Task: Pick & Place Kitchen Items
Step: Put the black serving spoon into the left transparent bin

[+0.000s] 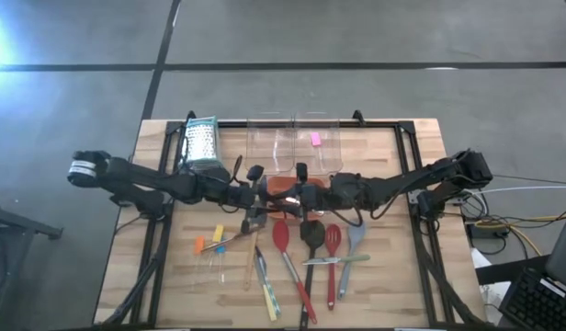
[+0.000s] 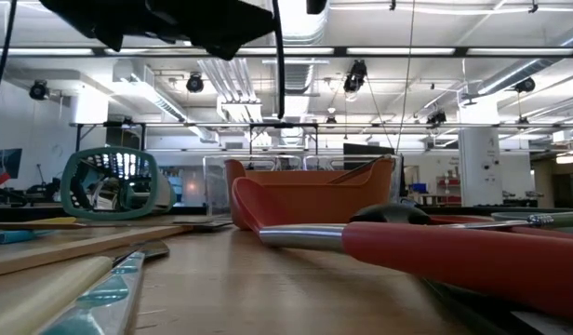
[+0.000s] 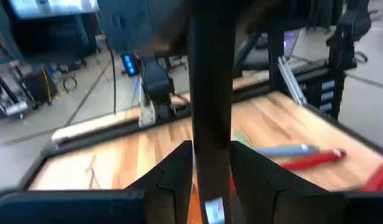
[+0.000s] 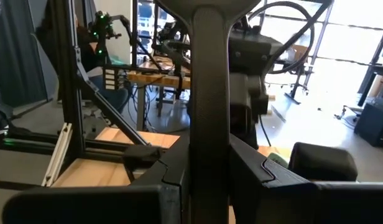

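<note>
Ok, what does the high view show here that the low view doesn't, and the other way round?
Only the high view: the left claw and right claw meeting above the orange tray, the pink piece in a clear tub, and the small coloured pieces on the wood. Only the low view: the room behind the table, with its ceiling lights. Both: the box grater, the tray, the tubs and red-handled utensils.

Overhead, table-level, two close wrist views
</note>
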You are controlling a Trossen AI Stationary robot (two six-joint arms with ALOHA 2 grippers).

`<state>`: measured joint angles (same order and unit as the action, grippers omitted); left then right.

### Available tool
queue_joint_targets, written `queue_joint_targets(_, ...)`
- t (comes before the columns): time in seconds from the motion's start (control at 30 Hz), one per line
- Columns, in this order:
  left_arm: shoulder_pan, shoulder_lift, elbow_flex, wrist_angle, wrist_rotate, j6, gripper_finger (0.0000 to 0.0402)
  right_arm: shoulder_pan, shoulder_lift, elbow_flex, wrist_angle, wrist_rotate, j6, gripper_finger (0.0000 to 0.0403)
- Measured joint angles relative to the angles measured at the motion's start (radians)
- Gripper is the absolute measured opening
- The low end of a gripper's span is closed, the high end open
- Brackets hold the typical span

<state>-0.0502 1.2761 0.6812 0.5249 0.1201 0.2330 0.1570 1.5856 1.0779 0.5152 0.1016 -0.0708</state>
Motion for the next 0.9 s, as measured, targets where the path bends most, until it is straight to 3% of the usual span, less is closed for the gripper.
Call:
queue_joint_targets(0.2,0.0,0.002,0.002,-0.003,0.002,-0.029,0.0113,0.0,0.0,0.0,0.004,-0.001,-0.011,0.0063)
queue_joint_targets(0.33,0.001,0.007,0.002,-0.003,0.061,-0.037,0.0121,0.001,0.001,0.0,0.004,-0.005,-0.012,0.0063)
queue_joint_targets(0.7,0.001,0.024,0.009,0.074,0.069,-0.051,0.0216,0.0,0.002,-0.001,0.007,0.002,-0.012,0.0063)
queue_joint_targets(0.9,0.001,0.027,0.011,0.129,0.063,-0.045,0.0223,0.0,0.002,-0.014,0.006,0.002,-0.011,0.0063)
